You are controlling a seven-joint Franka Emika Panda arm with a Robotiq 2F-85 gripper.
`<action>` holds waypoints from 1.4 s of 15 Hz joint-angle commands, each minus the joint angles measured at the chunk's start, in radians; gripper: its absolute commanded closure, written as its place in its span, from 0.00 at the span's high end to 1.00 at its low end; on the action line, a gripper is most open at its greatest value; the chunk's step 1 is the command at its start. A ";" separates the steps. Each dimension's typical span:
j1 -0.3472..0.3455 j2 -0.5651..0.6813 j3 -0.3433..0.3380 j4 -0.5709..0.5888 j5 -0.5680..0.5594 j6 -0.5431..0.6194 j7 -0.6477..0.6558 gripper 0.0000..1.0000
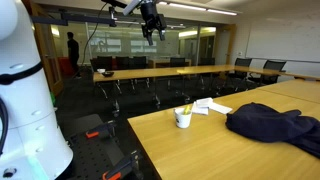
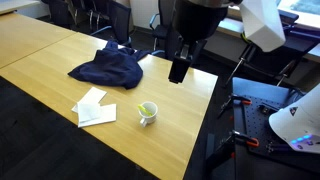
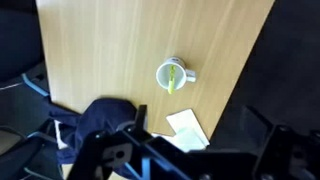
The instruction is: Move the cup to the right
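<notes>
Cup stands upright on the bench near the papers, with a yellow item inside it. It is probably ceramic: light, stiff, slick and breakable. The gripper hangs high above, jaws wide. Pinching the rim wall away from the handle looks safest.

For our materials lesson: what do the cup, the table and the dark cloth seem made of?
The cup: probably glazed ceramic, white and smooth. The table: wood or laminate, pale, grain visible. The cloth: soft fabric, navy, crumpled folds.
</notes>
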 commanded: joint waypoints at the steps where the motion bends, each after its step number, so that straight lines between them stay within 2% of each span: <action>1: 0.039 0.004 -0.036 0.003 -0.011 -0.005 0.008 1.00; 7: 0.039 0.004 -0.036 0.003 -0.011 -0.005 0.008 1.00; 8: 0.034 0.032 -0.036 0.021 -0.013 -0.005 0.033 1.00; 11: 0.004 0.132 -0.040 0.064 -0.055 0.012 0.241 1.00; 14: 0.010 0.273 -0.096 0.104 -0.048 0.053 0.373 1.00; 17: 0.032 0.417 -0.177 0.149 0.005 0.116 0.452 1.00; 21: 0.048 0.587 -0.262 0.180 0.145 0.209 0.496 1.00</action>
